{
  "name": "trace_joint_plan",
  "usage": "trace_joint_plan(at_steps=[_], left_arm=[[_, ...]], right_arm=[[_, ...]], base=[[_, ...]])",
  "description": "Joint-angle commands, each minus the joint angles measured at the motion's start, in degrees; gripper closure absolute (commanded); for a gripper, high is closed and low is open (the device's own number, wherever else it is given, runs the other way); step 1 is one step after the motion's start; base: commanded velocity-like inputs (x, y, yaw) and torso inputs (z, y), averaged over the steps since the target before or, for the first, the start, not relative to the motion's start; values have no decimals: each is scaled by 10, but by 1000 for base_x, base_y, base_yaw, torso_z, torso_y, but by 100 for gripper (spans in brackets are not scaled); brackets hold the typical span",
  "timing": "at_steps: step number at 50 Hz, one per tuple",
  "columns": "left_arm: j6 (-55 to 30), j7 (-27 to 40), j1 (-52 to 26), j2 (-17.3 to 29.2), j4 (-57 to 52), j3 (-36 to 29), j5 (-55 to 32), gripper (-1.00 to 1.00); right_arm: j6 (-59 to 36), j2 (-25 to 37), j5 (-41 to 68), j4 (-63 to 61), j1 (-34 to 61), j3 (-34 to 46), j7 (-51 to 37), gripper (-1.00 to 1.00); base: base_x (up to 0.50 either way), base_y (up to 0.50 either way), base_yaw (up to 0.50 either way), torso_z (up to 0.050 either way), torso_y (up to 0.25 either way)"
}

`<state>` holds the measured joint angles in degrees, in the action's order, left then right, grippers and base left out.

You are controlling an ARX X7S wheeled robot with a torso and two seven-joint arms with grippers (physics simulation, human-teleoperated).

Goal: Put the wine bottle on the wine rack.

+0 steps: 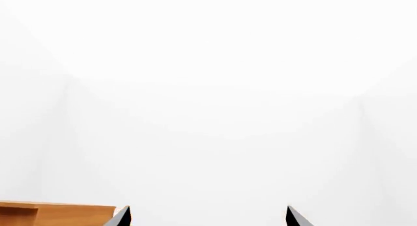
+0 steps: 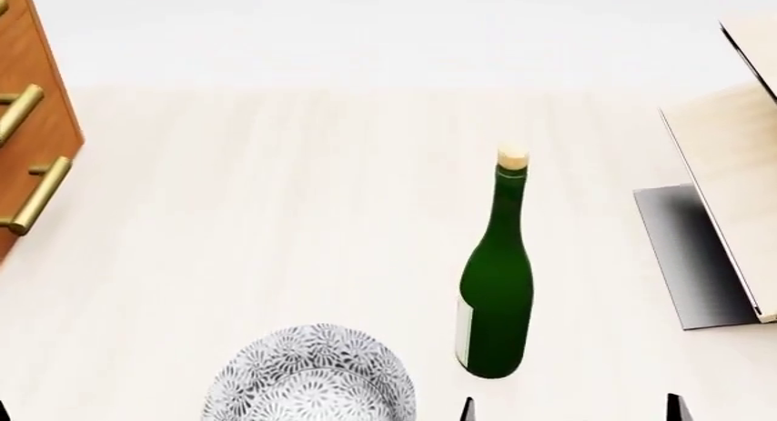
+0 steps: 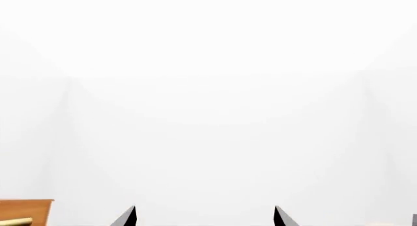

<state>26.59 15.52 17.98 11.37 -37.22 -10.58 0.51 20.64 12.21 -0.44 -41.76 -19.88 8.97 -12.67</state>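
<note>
Bottle point(image 2: 496, 285) stands upright on the table point(image 2: 243, 212), cork up, label strip low on its side, free of any grip, so the pickup is not yet done. Rack point(image 2: 716, 194) sits at the table's right edge, well apart from the bottle, boards slanted to cradle a bottle laid on them. Right tool point(image 2: 569, 408) shows only two dark tips at the head view's bottom edge, just right of the bottle's base, tips spread apart and empty; likely staged for a side grasp. Left tool point(image 1: 207, 217) in its wrist view also has tips apart, holding nothing, facing blank white space. Patterned plate point(image 2: 313, 375) lies just left of the bottle. Cabinet point(image 2: 31, 121) at far left. Count: one bottle, one rack, one plate, one cabinet with two brass handles visible, two tools.
</note>
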Motion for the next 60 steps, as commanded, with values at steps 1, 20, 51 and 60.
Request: trace_joint_plan(at_steps=[1,20,51,60], left_arm=[[-1,6,-1,3,1,-4,2,-100],[-4,16,-2,9,1,-6,0,-100],[-9,28,-6,19,1,-14,0,-100],[-8,31,-7,22,3,-16,1,-100]], right_arm=[[-5,4,-2,-2,0,4,-5,-100],[-6,9,-5,0,0,11,-12,-100],[-26,23,30,5,8,18,-19,-100],[-24,26,25,6,7,22,-21,-100]], base=[[203,0,0,0,0],[204,0,0,0,0],[40,-63,0,0,0],[0,-272,0,0,0]])
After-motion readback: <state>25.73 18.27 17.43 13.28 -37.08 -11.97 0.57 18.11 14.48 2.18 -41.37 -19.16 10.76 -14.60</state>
